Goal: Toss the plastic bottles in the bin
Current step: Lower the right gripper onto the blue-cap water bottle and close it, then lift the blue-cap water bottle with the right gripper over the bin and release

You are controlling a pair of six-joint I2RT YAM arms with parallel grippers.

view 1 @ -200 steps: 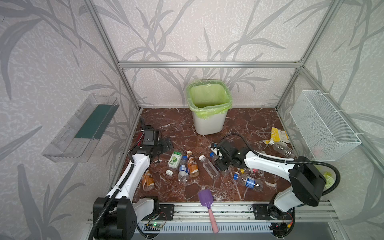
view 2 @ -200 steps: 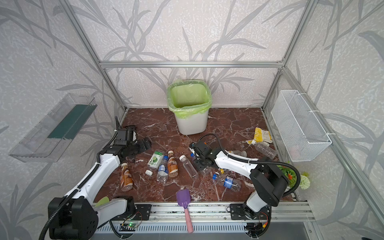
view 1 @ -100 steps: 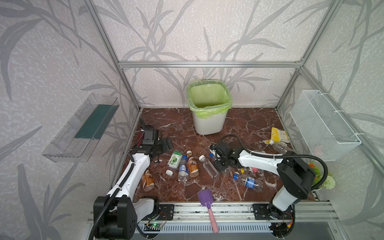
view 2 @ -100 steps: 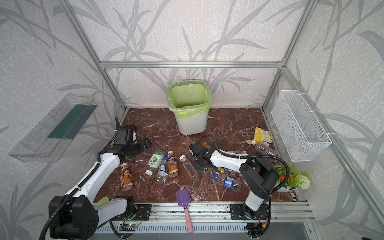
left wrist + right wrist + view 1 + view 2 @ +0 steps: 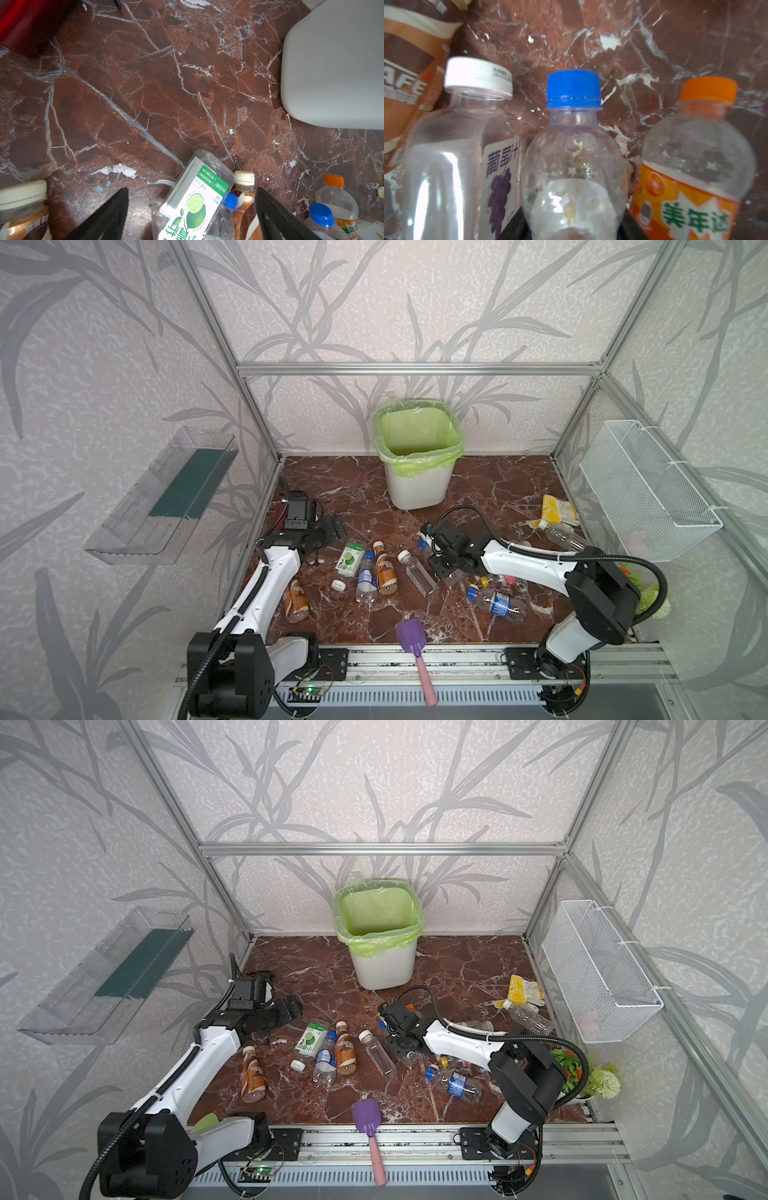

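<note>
Before the bin (image 5: 417,489), the right gripper (image 5: 573,220) clamps the blue-cap bottle (image 5: 573,145); crowding neighbours (image 5: 456,158) could snag on lifting. The left gripper (image 5: 191,193) stands with jaws apart.

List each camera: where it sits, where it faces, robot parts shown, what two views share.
Both top views: high at the front, looking down at the bin; left arm, right arm show.
Left wrist: on its arm, facing the lime-label bottle; open left fingers show.
Right wrist: low, facing a blue-capped bottle between the right fingers.
Shared by wrist views: the orange-capped bottle.
</note>
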